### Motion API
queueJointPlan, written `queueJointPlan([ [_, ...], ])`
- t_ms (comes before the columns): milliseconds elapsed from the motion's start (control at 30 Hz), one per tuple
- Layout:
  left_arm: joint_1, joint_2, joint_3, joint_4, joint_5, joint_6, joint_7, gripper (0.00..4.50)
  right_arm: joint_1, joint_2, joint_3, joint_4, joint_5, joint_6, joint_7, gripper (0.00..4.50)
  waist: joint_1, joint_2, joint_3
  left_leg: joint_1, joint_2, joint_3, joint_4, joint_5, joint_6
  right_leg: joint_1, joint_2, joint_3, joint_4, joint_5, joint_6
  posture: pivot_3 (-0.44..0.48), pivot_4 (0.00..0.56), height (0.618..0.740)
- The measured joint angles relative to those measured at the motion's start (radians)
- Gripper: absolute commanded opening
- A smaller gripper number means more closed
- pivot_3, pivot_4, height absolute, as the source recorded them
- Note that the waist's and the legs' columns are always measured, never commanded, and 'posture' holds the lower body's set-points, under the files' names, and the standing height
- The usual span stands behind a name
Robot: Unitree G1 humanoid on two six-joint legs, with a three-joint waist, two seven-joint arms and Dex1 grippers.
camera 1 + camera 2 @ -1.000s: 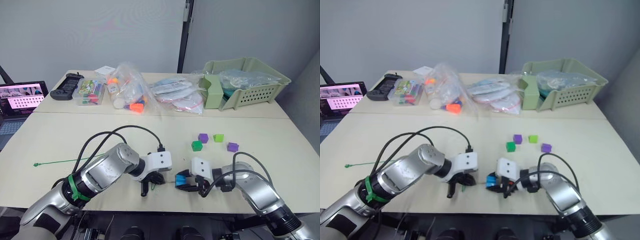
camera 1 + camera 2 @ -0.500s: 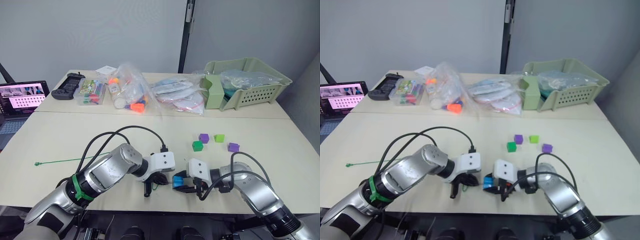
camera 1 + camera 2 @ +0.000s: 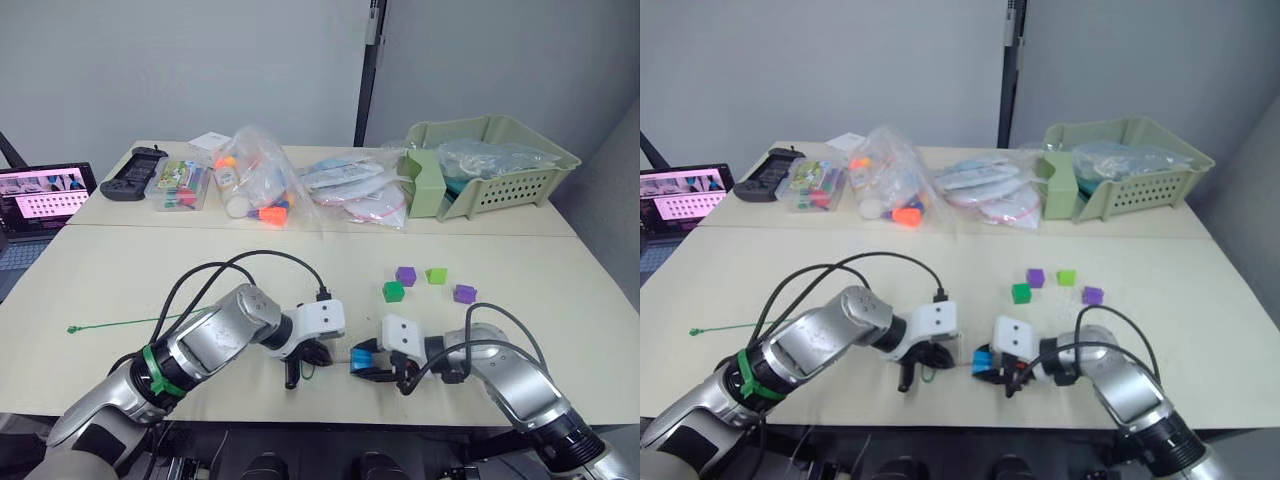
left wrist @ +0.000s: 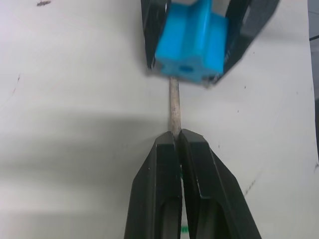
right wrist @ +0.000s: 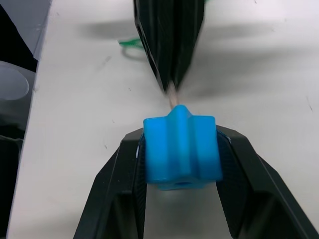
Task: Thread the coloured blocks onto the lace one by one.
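1. The table (image 3: pixel 560 270) carries all the work at its near edge, where the two arms meet. A green basket (image 3: pixel 495 165) and bags of clutter lie along the far side, apart from the task.
2. The lace (image 3: pixel 115 323) trails as a thin green line across the table to the robot's left. No cube sits on that visible stretch, so threading looks barely begun.
3. Four coloured blocks wait loose, well apart from the grippers: the dark green cube (image 3: pixel 394 291), two purple cubes (image 3: pixel 406 276), and the lime cube (image 3: pixel 437 276).
4. The right gripper (image 5: pixel 180 164) is clamped on the bright blue cube (image 4: pixel 192 42), held just above the table.
5. The left gripper (image 4: pixel 178 144) is pinched tight on the lace's stiff tip (image 4: pixel 174 107). The tip touches the blue cube's underside rather than its hole, so I judge the first threading unfinished, with five cubes left.
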Motion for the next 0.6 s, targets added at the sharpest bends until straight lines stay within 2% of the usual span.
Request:
queueJointPlan([
  [200,0.013,0.012,0.016,0.0,0.0,-0.006,0.002,0.0,0.003,-0.001,-0.005,0.047,0.0,-0.068,0.019,1.37,0.001,0.0,0.0,0.0,0.0,0.0,0.001,0.0,0.0,0.001,0.0,0.0,0.0,0.0,0.0,0.0,0.15,0.74],
  [600,0.012,0.008,0.024,-0.024,-0.003,0.04,0.002,0.0,-0.003,-0.001,0.001,0.053,-0.003,-0.074,0.021,1.37,0.001,0.0,0.0,0.001,0.0,0.0,0.002,0.0,0.0,0.001,0.0,0.0,0.003,0.0,0.0,0.0,0.15,0.74],
])
